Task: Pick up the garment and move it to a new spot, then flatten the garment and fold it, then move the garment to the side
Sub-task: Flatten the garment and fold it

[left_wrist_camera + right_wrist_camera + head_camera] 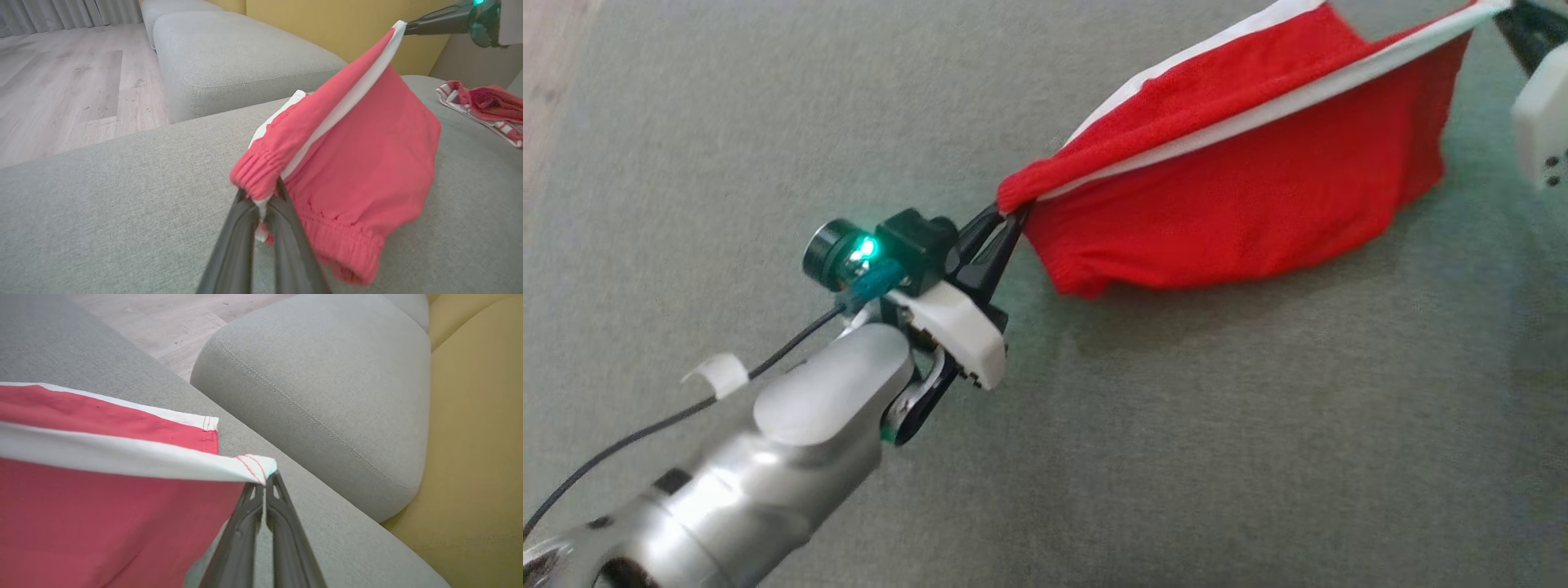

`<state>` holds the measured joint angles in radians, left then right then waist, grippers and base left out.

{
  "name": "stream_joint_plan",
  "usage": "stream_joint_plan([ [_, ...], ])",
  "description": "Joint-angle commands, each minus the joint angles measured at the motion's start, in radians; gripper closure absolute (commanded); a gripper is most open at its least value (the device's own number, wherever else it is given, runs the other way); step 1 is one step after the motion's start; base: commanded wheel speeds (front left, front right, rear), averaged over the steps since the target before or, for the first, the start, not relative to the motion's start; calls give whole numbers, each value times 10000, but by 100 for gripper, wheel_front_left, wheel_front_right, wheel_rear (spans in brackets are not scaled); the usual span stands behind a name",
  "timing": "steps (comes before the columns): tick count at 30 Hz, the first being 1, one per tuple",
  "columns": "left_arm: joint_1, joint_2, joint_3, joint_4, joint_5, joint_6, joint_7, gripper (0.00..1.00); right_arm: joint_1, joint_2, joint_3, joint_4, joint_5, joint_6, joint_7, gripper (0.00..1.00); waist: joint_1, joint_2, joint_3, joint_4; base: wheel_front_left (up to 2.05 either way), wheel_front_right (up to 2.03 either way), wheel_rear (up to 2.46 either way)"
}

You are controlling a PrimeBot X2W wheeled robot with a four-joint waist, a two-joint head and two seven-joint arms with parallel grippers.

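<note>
A red garment (pixel 1241 196) with white side stripes and an elastic waistband hangs stretched between my two grippers above a grey cushion (pixel 1176 457). My left gripper (pixel 1011 219) is shut on the waistband corner (pixel 255 175). Its lower edge sags onto the cushion. My right gripper (pixel 1507 16) is shut on the hem corner at the white stripe (pixel 261 467), at the head view's top right. In the left wrist view the garment (pixel 367 155) rises from my left gripper (pixel 263 200) toward my right gripper (pixel 408 27). In the right wrist view the garment (pixel 102 490) spreads left of my right gripper (pixel 265 484).
A second red and white striped cloth (pixel 486 106) lies crumpled on the cushion beyond the garment. Another grey cushion (pixel 327 388) sits next to this one, with a yellow backrest (pixel 478 457) behind. Wooden floor (pixel 61 81) lies past the cushion edge.
</note>
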<state>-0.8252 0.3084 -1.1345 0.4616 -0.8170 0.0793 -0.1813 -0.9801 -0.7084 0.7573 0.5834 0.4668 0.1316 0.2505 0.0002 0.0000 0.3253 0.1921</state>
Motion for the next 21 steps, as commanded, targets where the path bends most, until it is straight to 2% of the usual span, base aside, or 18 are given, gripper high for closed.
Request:
stream_joint_plan([
  [1,-633,55,412,67,81,-39,-147,100,-442,-155,124,132,-68,-9,-131,100,-2,0,542,474,0,0,0],
  [11,-1513,-785,466,1014,339,-303,-497,100,-1998,23,743,1715,-97,-9,-770,100,-2,0,1593,942,0,0,0],
  [16,-1761,-1031,507,1242,413,-376,-587,100,-2308,72,796,2223,-90,-9,-1027,100,-2,0,1897,1090,0,0,0],
  [17,-1810,-1095,518,1300,419,-387,-601,100,-2396,61,790,2349,-127,-9,-1121,34,-2,0,1957,1126,0,0,0],
  [18,-1858,-1211,605,1462,349,-333,-616,0,-2558,104,620,2684,-113,-9,-1246,0,-2,0,2054,1170,0,0,0],
  [21,-1925,-1271,685,1745,287,-299,-625,0,-2806,260,275,3097,-55,-9,-1500,0,-2,0,2128,1169,0,0,0],
])
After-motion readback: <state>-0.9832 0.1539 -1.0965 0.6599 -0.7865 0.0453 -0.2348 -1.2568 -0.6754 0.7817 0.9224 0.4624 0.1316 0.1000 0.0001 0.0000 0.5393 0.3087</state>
